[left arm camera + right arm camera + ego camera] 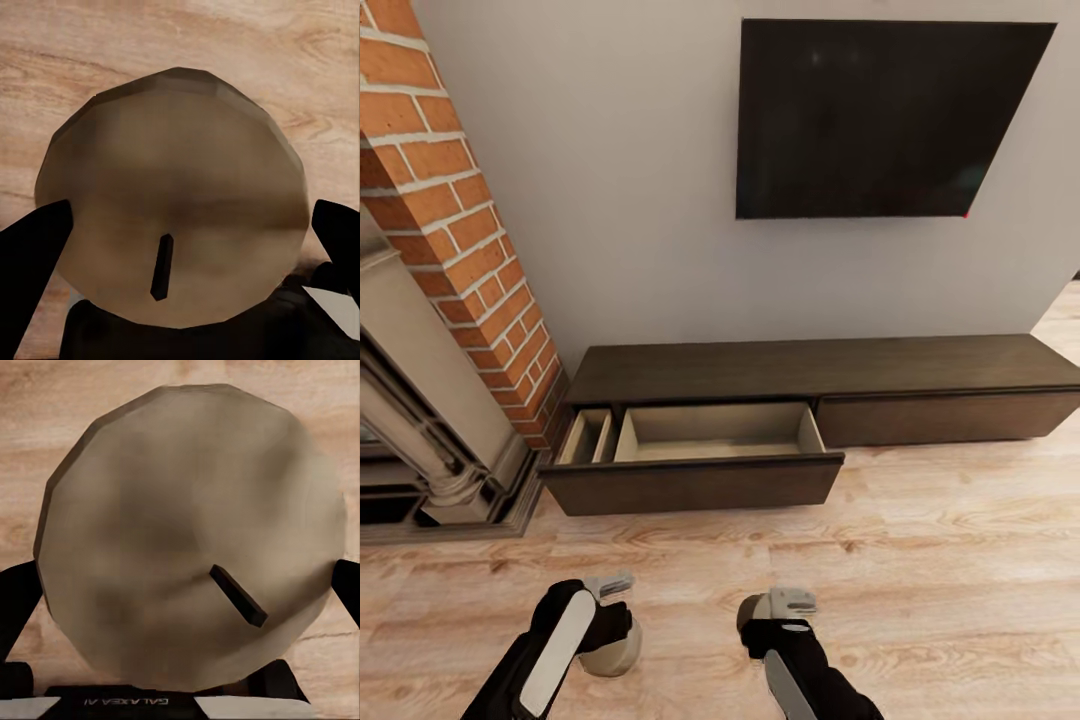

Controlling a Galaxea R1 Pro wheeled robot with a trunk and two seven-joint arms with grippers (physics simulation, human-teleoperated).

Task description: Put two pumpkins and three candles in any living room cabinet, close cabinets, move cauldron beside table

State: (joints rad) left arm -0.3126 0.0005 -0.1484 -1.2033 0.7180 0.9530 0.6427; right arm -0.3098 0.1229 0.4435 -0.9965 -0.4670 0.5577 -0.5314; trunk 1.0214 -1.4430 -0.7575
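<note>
Each claw clamps a candle: left gripper [608, 600] on one candle [172, 195], right gripper [780, 610] seemingly on another [187, 532]; the cabinet's open drawer [715, 432] lies straight ahead, between them, slightly nearer the left

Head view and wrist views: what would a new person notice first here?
The open drawer of the low dark cabinet, pale inside, against the wall under a black screen. Nearer, each gripper holds a beige candle: left gripper on one candle, right gripper on another.
</note>
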